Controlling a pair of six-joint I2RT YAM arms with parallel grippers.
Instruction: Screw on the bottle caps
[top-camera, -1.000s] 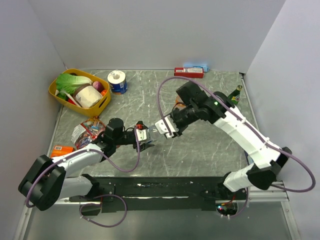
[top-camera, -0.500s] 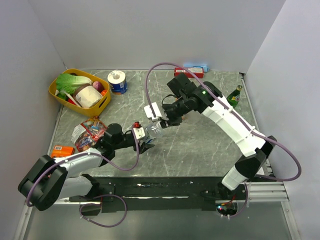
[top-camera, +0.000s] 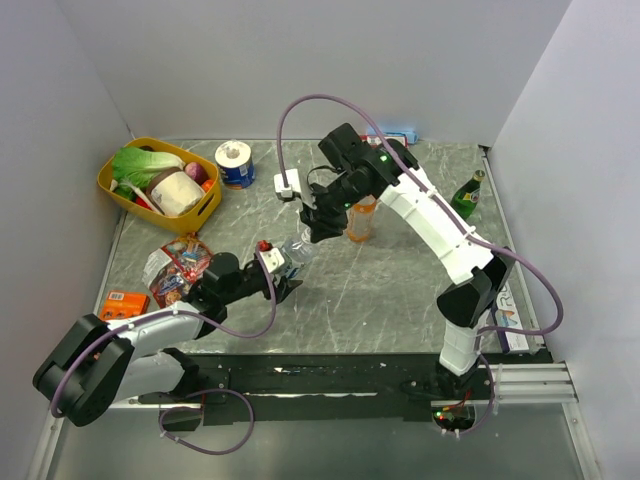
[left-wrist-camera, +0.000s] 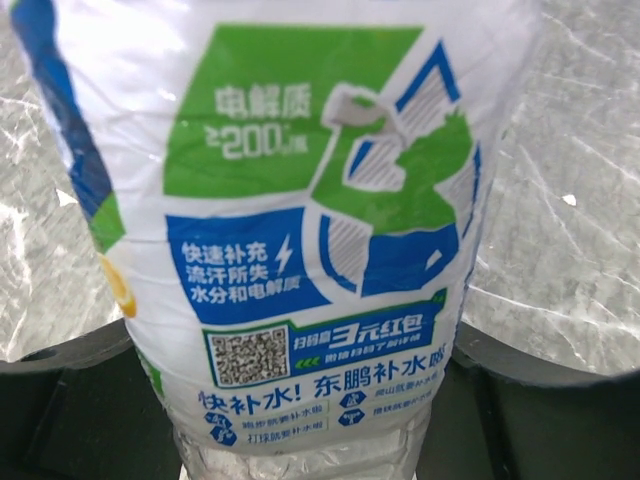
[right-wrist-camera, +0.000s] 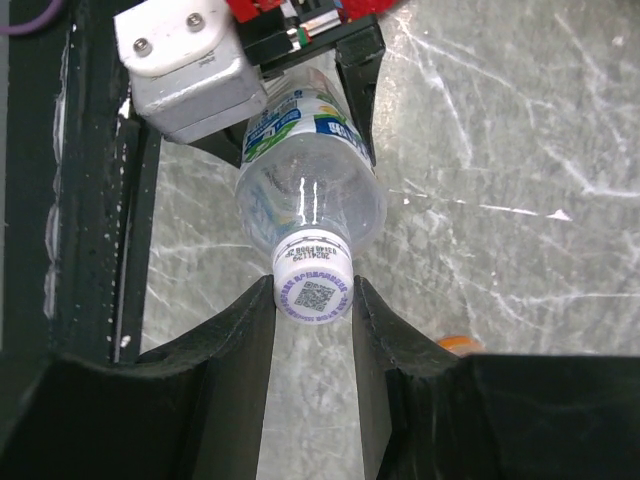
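The water bottle (top-camera: 296, 250) with its blue, green and white label (left-wrist-camera: 300, 230) is held tilted above the table by my left gripper (top-camera: 279, 268), which is shut on its body (left-wrist-camera: 310, 410). My right gripper (top-camera: 313, 231) is shut on a white cap (right-wrist-camera: 311, 291) with a printed code, which sits on the bottle's neck between the two black fingers (right-wrist-camera: 240, 340). The bottle's clear shoulder (right-wrist-camera: 312, 195) shows behind the cap. The orange drink bottle (top-camera: 361, 219) stands upright just right of my right gripper. No other caps show.
A dark green glass bottle (top-camera: 466, 193) stands at the right. A yellow basket (top-camera: 208, 207) of vegetables and a white roll (top-camera: 235, 163) are at the back left. A snack bag (top-camera: 176, 264) and orange packet (top-camera: 123, 300) lie left. A red box (top-camera: 378, 145) lies at the back.
My right arm has swung left and back and turned its wrist, and its gripper now sits on the bottle's neck. The orange bottle has come into view. My left gripper has shifted slightly left.
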